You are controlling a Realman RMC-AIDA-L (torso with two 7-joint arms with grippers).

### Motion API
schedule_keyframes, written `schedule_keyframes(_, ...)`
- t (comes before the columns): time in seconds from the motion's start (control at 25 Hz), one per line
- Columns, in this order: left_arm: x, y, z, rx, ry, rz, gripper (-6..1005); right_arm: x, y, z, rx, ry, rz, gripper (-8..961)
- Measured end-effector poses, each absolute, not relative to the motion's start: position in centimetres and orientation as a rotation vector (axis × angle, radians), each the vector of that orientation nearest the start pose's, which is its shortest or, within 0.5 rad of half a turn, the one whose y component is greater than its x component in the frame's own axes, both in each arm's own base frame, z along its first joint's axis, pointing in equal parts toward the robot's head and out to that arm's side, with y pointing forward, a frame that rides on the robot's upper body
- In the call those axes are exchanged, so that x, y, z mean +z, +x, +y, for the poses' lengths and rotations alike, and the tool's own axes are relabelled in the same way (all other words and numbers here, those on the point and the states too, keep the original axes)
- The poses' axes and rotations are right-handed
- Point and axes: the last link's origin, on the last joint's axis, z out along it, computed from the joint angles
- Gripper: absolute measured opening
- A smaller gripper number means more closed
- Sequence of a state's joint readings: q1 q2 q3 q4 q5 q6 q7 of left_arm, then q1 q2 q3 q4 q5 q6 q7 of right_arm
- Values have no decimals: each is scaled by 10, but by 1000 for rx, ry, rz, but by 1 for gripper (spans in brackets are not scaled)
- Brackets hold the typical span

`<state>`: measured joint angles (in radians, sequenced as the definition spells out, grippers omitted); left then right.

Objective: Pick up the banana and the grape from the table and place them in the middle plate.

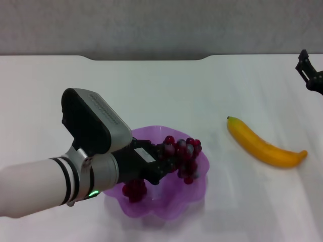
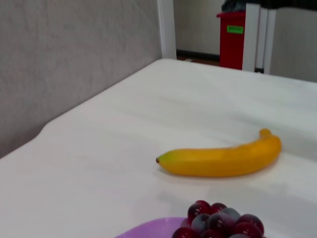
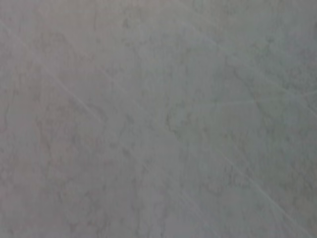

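The purple scalloped middle plate (image 1: 189, 199) sits on the white table (image 1: 166, 91) near the front centre. My left gripper (image 1: 162, 162) reaches over the plate from the left, shut on the dark red grape bunch (image 1: 185, 151). The bunch hangs across the plate, with one end showing under my wrist. The yellow banana (image 1: 262, 145) lies on the table to the right of the plate, apart from it. In the left wrist view the banana (image 2: 220, 159) lies beyond the grapes (image 2: 220, 224) and the plate's rim (image 2: 148, 230). My right gripper (image 1: 309, 70) is at the far right edge, well away from the banana.
The table's far edge runs along a grey wall (image 1: 161, 25). The left wrist view shows a red bin (image 2: 233, 39) and white posts beyond the table. The right wrist view shows only a grey mottled surface (image 3: 158, 119).
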<state>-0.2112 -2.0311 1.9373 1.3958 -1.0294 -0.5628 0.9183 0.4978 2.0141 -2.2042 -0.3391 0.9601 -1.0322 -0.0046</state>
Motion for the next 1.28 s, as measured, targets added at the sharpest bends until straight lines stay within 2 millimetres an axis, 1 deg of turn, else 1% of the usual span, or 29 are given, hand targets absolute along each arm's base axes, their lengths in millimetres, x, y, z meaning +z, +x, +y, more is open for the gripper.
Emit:
schedule_keyframes(0.12,-81,-180,324,-190,-2515,-457,308,14,301,380,703,-1495,506,835)
schedule_keyframes(0.28,-83,-180,326,-185,-2509,-445,412,14,301,380,703,-1494,506,834)
schedule_keyframes(0.44,-79,-178,329,-221,-2466,-444,524,14,303,379,703,-1491,513,833)
schedule_keyframes(0.56,-72,-177,329,-249,-2435,-452,613,14,303,378,707,-1486,520,833)
schedule_keyframes(0.68,-60,-177,333,-295,-2362,-460,703,13,303,378,707,-1487,525,832)
schedule_keyframes(0.76,-53,-179,338,-326,-2295,-468,797,13,303,379,705,-1488,528,832)
schedule_keyframes(0.84,-42,-180,346,-378,-2190,-480,891,13,303,379,706,-1487,529,831)
schedule_keyframes(0.88,-42,-180,346,-378,-2190,-480,891,13,303,379,706,-1487,529,831)
schedule_keyframes(1.0,-35,-181,351,-411,-2114,-476,892,13,301,380,710,-1488,527,831)
schedule_keyframes(1.28,-20,-199,372,-489,-1906,-580,893,11,297,382,716,-1501,517,829)
